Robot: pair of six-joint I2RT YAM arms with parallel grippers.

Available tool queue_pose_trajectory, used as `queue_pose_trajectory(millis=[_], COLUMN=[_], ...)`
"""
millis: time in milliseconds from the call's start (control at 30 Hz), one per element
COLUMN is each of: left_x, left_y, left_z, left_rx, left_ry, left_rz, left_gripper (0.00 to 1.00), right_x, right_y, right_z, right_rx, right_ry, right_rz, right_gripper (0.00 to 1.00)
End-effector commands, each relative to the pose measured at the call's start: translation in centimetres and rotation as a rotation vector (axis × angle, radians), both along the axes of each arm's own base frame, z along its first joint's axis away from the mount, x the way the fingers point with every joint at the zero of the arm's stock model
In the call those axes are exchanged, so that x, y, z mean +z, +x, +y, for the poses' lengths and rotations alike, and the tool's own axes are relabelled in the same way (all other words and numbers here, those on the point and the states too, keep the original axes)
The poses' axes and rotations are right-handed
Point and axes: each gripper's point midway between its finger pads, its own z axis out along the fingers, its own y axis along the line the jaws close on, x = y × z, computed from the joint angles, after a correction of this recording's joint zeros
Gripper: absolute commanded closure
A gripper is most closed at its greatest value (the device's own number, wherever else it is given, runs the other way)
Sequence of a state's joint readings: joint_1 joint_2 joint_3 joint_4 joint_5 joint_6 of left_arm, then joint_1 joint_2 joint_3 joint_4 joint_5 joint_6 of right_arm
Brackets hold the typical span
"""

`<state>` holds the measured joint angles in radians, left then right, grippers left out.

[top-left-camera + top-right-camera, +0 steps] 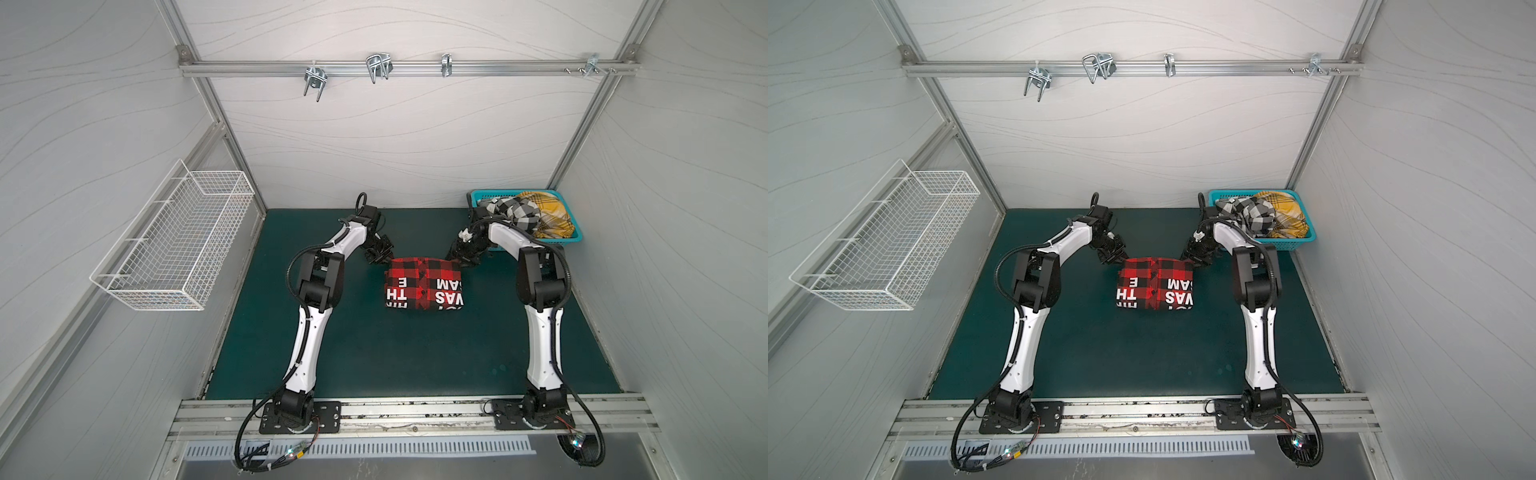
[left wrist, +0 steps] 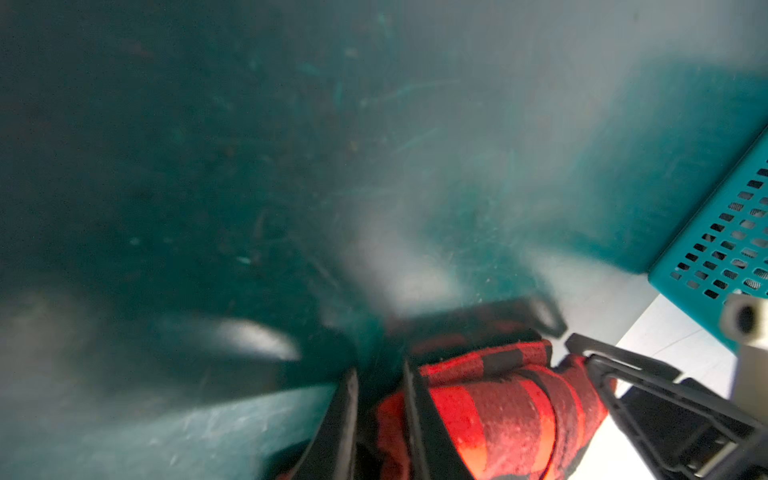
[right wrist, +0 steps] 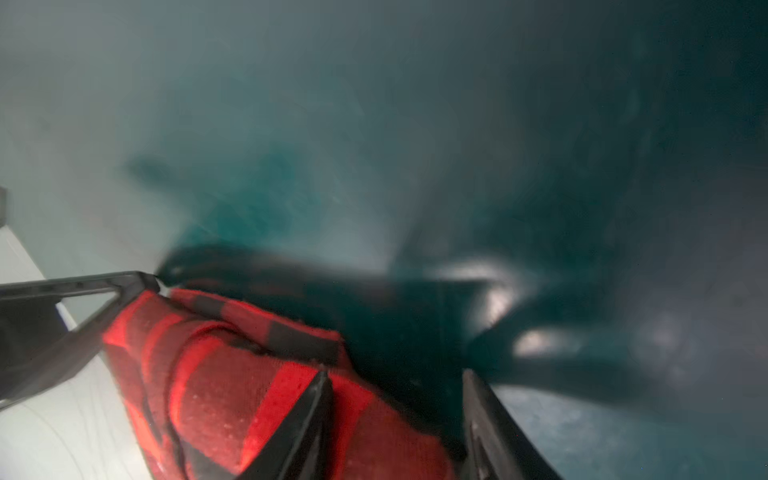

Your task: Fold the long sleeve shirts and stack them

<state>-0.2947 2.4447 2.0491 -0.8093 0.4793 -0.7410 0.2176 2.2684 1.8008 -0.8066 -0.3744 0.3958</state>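
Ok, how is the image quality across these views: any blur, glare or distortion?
Both top views: evenly lit and sharp, with strong wide-angle perspective; the folded red-and-black plaid shirt reads clearly. Left wrist view: the dark green mat is smeared, with white glare patches; the turquoise slotted plastic basket is crisp. Right wrist view: mat hazy, glare streaks, shirt weave sharp.

Red-and-black shirt [image 1: 424,286] of soft napped cloth with a fuzzy pile, bench mat [image 1: 374,357] dull-sheened and finely scratched, basket [image 2: 723,232] at its far right corner of smooth perforated plastic, my right gripper [image 3: 395,374] is matt black plastic.
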Motion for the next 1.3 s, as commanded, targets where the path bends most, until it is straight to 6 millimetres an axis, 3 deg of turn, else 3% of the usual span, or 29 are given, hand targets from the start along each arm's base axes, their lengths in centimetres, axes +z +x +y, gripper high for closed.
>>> queue_pose_trajectory(millis=[0, 100, 200, 300, 367, 467, 567, 733, 900, 1033, 1100, 1167, 1267], left_x=[3.4, 4.4, 4.5, 4.5, 4.6, 5.7, 6.0, 5.8, 3.0, 0.7, -0.1, -0.8, 1.0], left_y=[0.4, 0.2, -0.2, -0.4, -0.6, -0.8, -1.7, -3.1, -2.7, -1.3, -0.6, -0.2, 0.3], left_z=[-0.8, -1.4, -1.6, -1.5, -1.0, 0.4, 2.7, 4.7, 5.9, 6.1, 6.1, 6.2, 6.3], left_rx=[-0.002, -0.014, -0.02, -0.014, -0.006, 0.024, 0.092, 0.143, 0.171, 0.168, 0.159, 0.144, 0.142], left_ry=[-0.043, -0.065, -0.069, -0.072, -0.055, -0.018, -0.001, 0.012, 0.036, 0.064, 0.072, 0.096, 0.102], left_rz=[-0.059, -0.076, -0.077, -0.081, -0.083, -0.124, -0.141, -0.147, -0.109, -0.087, -0.075, -0.055, -0.1], left_gripper=[0.76, 0.78, 0.9, 1.0, 1.0, 1.0, 1.0, 1.0, 1.0, 1.0, 1.0, 0.84, 0.66], right_x=[2.5, 2.7, 3.4, 4.2, 4.9, 6.1, 7.4, 8.7, 5.8, 3.2, 2.6, 2.3, 3.5], right_y=[-0.1, -0.2, -0.3, -0.4, -0.6, -0.7, -0.9, -1.0, 0.9, 2.6, 2.9, 2.8, 2.5], right_z=[-0.3, -0.2, 0.3, 0.9, 1.3, 1.6, 1.8, 2.9, 4.5, 5.1, 5.7, 5.7, 4.8], right_rx=[-0.004, -0.007, -0.009, 0.001, 0.008, 0.009, 0.005, 0.023, 0.045, 0.043, 0.056, 0.069, 0.072], right_ry=[0.003, 0.016, 0.031, 0.037, 0.039, 0.044, 0.049, 0.048, 0.051, 0.051, 0.074, 0.067, 0.027], right_rz=[-0.046, -0.047, -0.059, -0.075, -0.088, -0.109, -0.132, -0.159, -0.111, -0.083, -0.064, -0.052, -0.086], right_gripper=[0.48, 0.53, 0.61, 0.8, 0.9, 0.96, 0.98, 0.98, 0.99, 0.89, 0.71, 0.54, 0.37])
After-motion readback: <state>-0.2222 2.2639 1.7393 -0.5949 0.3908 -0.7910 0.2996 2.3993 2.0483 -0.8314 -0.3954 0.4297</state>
